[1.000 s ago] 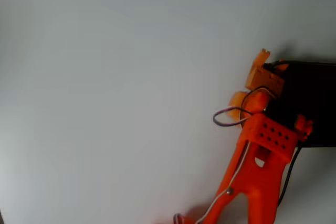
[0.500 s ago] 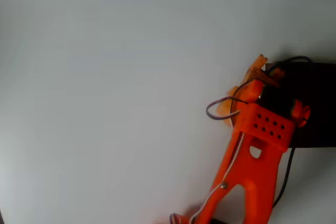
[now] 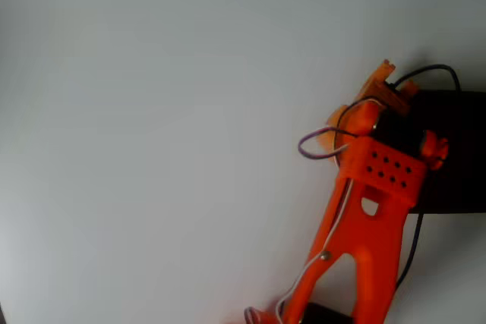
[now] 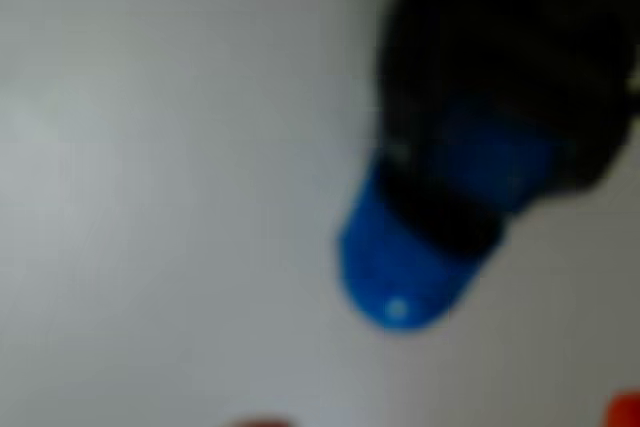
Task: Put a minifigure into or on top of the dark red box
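I had the white table (image 3: pixel 152 111) taking up most of the overhead view, plain and evenly lit. At the right edge of that view sat the dark red box (image 3: pixel 459 149), cut off by the frame, looking nearly black from above, w/ its left wall partly covered by the arm.

The orange arm (image 3: pixel 372 240) came up from the bottom edge, right of centre, and leaned up and to the right toward the box. Its wrist block, the part w/ the row of small holes, sat just at the box's left wall. A black cable looped over the top of the wrist and another ran down along the arm's right side; a purplish wire loop stuck out to the left of the wrist.

The gripper (image 3: pixel 383 85) pointed almost straight down, its fingers beneath the wrist, left of the box. From overhead I couldn't tell whether the jaws were spread or pressed together, as they were too small and partly hidden by the wrist.

The wrist view was badly blurred. The minifigure (image 4: pixel 420 267) showed there very close to the lens, upper right to centre: a bright blue rounded part at the bottom w/ black parts above it, against the pale table. Whether the claw was pinching it I couldn't tell; the fingers weren't clear enough in the blur.
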